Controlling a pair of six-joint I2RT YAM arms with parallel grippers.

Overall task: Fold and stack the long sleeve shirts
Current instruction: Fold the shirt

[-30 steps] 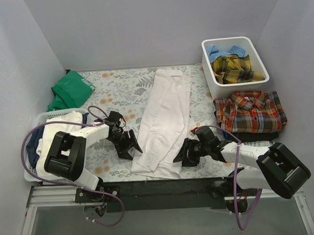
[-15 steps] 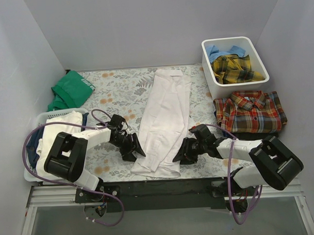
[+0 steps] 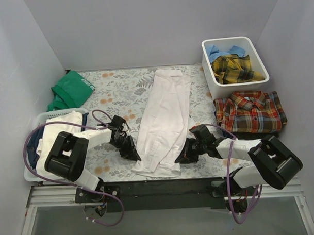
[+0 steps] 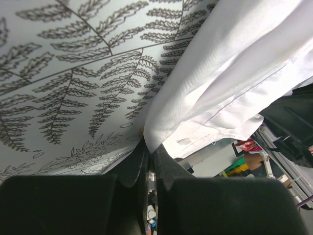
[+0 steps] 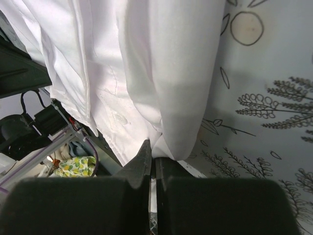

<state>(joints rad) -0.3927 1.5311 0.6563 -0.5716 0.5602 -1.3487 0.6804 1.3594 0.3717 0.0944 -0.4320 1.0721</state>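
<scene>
Black fingers of your left gripper (image 3: 133, 153) are pinching the near left edge of the white shirt (image 3: 164, 112), and your right gripper (image 3: 182, 158) is pinching its near right edge; in both wrist views the jaws are pressing together on a fold of the cloth. That shirt is lying folded into a long narrow strip, running from the near edge of the floral table cover (image 3: 114, 88) toward the back wall. To your left, a laundry basket (image 3: 48, 115) is holding pale and dark clothes. To your right, the red plaid shirt (image 3: 249, 113) is resting folded on something dark. Farther back, a green garment (image 3: 71, 89) is lying crumpled at the far left, and a white bin (image 3: 210, 77) at the far right is holding the yellow plaid shirt (image 3: 235, 68) with the light blue shirt (image 3: 219, 51) behind it.
</scene>
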